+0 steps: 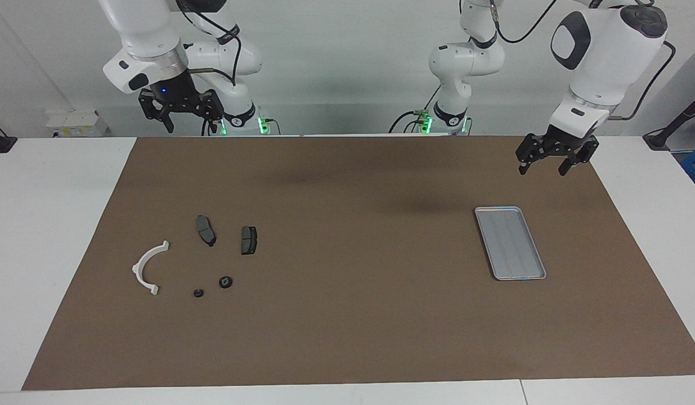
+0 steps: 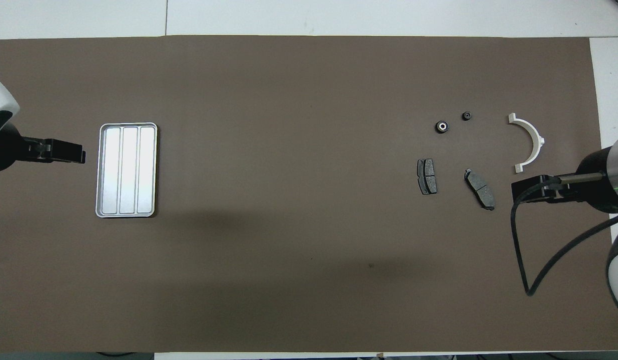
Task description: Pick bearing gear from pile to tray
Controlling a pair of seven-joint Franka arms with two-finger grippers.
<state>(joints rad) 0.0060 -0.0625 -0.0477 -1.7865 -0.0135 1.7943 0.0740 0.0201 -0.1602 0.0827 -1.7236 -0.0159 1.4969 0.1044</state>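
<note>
A brown mat (image 1: 358,253) covers most of the white table (image 1: 49,225). In the facing view the pile sits at the lower left of the frame: two dark grey brake pads (image 1: 206,230) (image 1: 249,239), a white half-ring bracket (image 1: 148,267) lower and closer to the frame's left edge, and two small black round parts below the pads. The larger round part, the bearing gear (image 1: 225,282) with a pale centre, lies on the mat just beside the smaller black piece (image 1: 198,293), apart from it. In the overhead view the same group lies at the upper right, the bearing gear (image 2: 441,126) above the pads.

The silver tray (image 1: 510,242) lies at the right of centre in the facing view, at the left in the overhead view (image 2: 126,170), with nothing in it.

The right gripper (image 1: 181,115) hangs at the upper left of the facing frame, over the table's edge by the robots, jaws apart and holding nothing. The left gripper (image 1: 554,160) hangs at the upper right, above the mat's corner, also spread wide and empty
</note>
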